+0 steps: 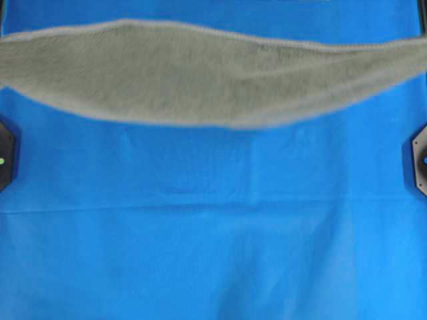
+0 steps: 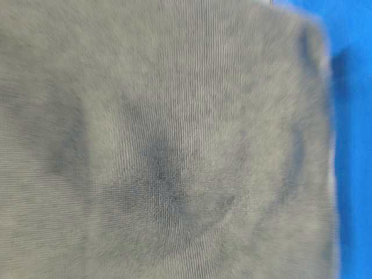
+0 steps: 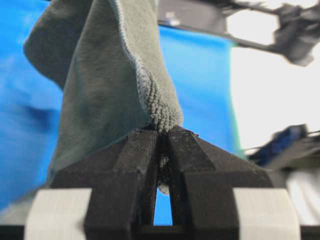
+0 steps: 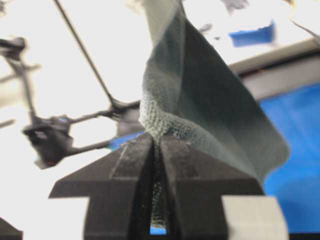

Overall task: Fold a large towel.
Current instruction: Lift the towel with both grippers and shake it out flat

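Observation:
The grey-green towel (image 1: 200, 73) hangs lifted off the table, stretched as a long sagging band across the top of the overhead view, its ends running out past both side edges. Up close it fills the table-level view (image 2: 163, 145). My left gripper (image 3: 163, 131) is shut on a bunched part of the towel (image 3: 115, 75), terry pinched between its black jaws. On the other side my right gripper (image 4: 157, 136) is likewise shut on the towel (image 4: 210, 95), cloth showing in the slit. Neither gripper shows in the overhead view.
A bright blue sheet (image 1: 213, 233) covers the whole table under the towel. Black arm bases sit at the left edge (image 1: 5, 155) and the right edge (image 1: 419, 160). A strip of blue sheet (image 2: 354, 145) shows right of the towel.

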Controlling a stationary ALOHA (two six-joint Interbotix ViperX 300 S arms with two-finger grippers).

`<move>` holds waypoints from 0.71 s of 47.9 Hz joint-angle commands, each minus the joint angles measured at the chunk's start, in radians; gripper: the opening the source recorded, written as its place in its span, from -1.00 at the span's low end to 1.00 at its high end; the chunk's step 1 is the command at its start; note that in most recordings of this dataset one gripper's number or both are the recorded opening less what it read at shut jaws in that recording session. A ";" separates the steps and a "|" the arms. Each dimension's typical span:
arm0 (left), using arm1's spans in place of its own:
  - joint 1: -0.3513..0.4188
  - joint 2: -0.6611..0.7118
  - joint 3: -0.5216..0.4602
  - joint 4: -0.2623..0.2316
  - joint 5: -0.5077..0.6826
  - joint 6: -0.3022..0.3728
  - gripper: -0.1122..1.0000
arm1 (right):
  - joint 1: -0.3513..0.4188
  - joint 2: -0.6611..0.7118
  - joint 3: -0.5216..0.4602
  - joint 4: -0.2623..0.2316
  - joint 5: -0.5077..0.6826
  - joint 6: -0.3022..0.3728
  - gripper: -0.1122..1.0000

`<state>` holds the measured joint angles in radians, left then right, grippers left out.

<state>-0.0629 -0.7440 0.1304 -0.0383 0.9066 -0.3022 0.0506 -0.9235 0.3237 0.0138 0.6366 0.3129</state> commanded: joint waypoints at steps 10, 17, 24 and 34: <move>0.009 -0.005 -0.032 0.020 0.014 -0.020 -0.77 | 0.011 0.017 -0.028 -0.054 -0.051 0.002 -0.75; 0.158 0.002 -0.011 0.023 0.028 0.008 -0.77 | -0.069 0.018 -0.015 -0.112 -0.009 0.026 -0.75; 0.339 0.034 0.060 0.020 0.055 0.021 -0.77 | -0.238 0.038 0.041 -0.179 0.110 0.126 -0.75; 0.558 0.098 0.195 0.020 0.060 0.060 -0.77 | -0.425 0.057 0.190 -0.293 0.216 0.230 -0.75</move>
<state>0.4249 -0.6627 0.2976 -0.0199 0.9741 -0.2546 -0.3175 -0.8759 0.4771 -0.2301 0.8314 0.5277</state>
